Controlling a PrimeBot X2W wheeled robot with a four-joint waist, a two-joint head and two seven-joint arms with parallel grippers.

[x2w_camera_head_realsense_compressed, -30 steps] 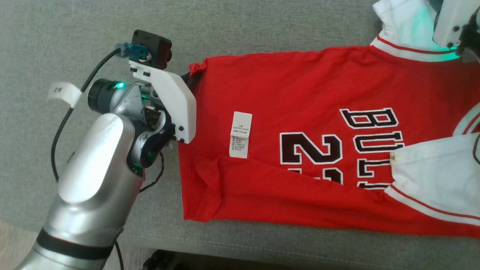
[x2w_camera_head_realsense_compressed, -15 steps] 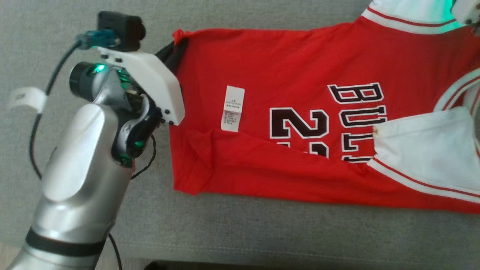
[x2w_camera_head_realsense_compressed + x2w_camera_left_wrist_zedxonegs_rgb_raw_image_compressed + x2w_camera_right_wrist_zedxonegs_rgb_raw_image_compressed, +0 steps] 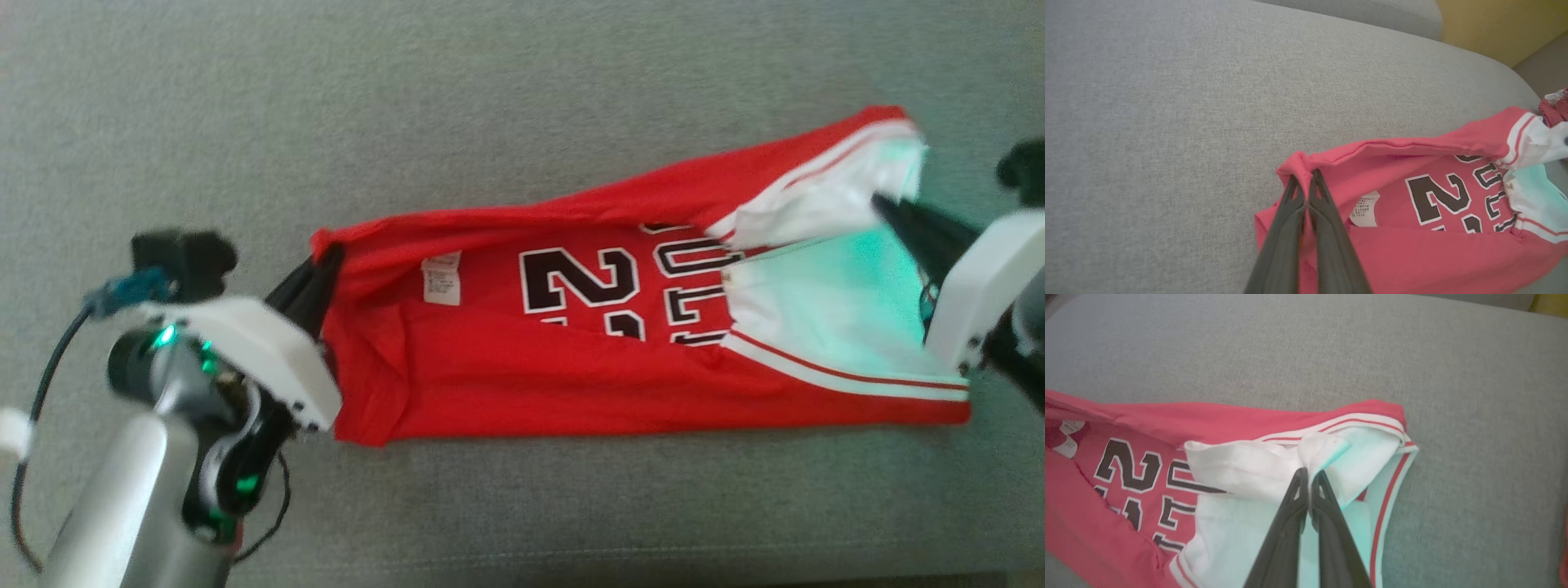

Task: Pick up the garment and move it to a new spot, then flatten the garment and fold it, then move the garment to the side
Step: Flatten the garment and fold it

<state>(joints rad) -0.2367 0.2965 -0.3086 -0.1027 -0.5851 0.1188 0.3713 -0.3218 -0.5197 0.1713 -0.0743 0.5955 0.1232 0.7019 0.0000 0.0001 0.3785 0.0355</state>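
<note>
Left claw (image 3: 1304,176) and right claw (image 3: 1310,471) are gripping opposite ends of the jersey (image 3: 490,384), stretching it over the couch (image 3: 408,122); folding is underway.

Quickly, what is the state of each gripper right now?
Left gripper: closed, holding the garment by its red corner.
Right gripper: closed, holding the garment by its white part.

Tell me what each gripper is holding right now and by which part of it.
Both hold the red jersey: the left gripper pinches a red corner at one end, the right gripper pinches white fabric at the opposite end.
</note>
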